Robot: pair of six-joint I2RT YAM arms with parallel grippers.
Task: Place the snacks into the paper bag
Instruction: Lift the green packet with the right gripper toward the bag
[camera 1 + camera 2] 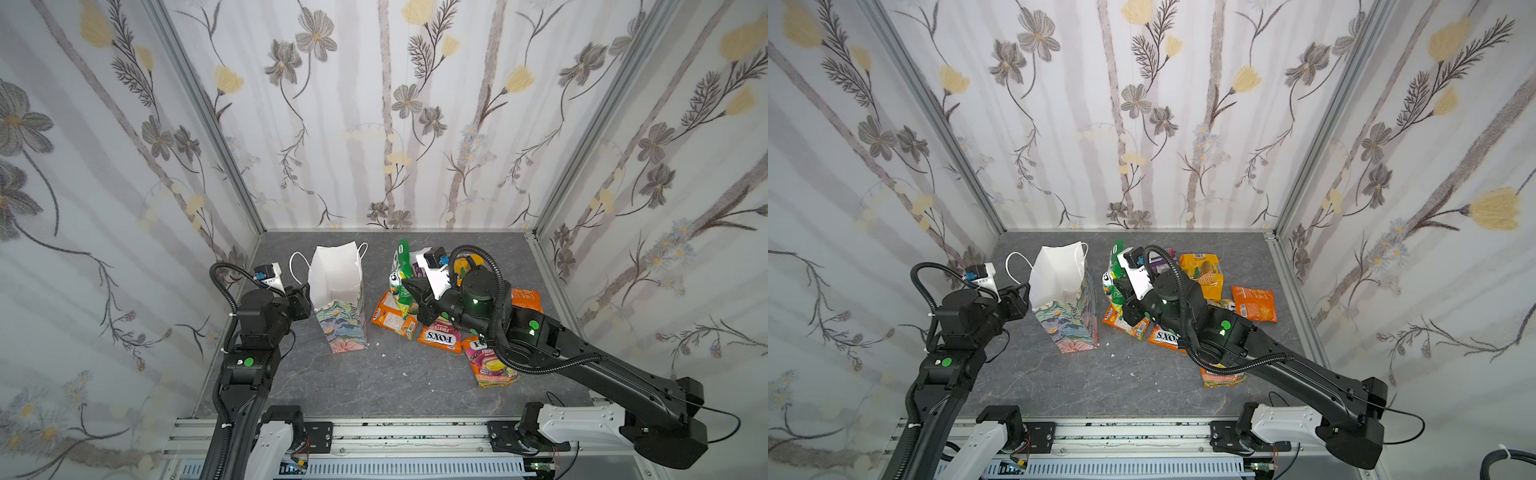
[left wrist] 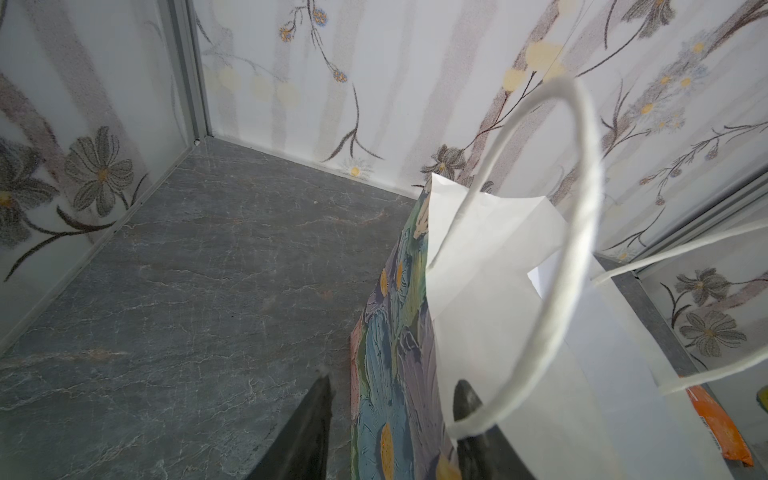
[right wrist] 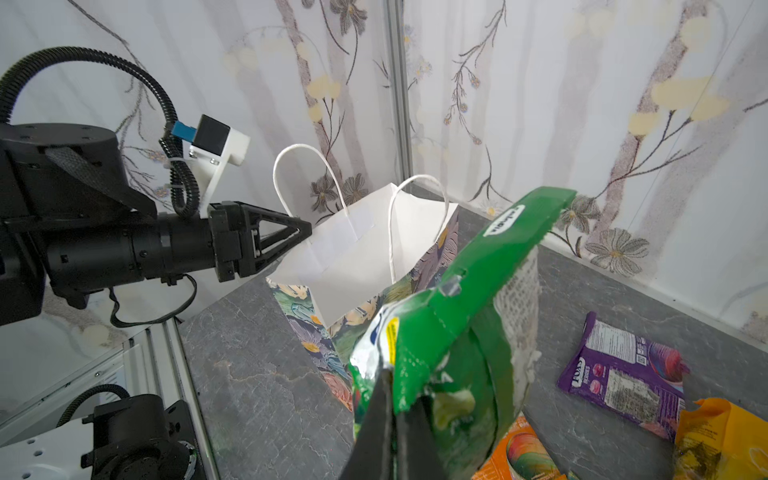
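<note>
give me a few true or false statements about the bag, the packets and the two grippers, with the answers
1. The right gripper is shut on a green packet. True.
2. The paper bag lies flat on its side. False: it stands upright with its mouth open.
3. The left gripper is part open near the bag's rim. True.
4. The green packet is inside the bag. False: it hangs lifted beside the bag, outside it.
5. A purple packet lies on the table. True.
</note>
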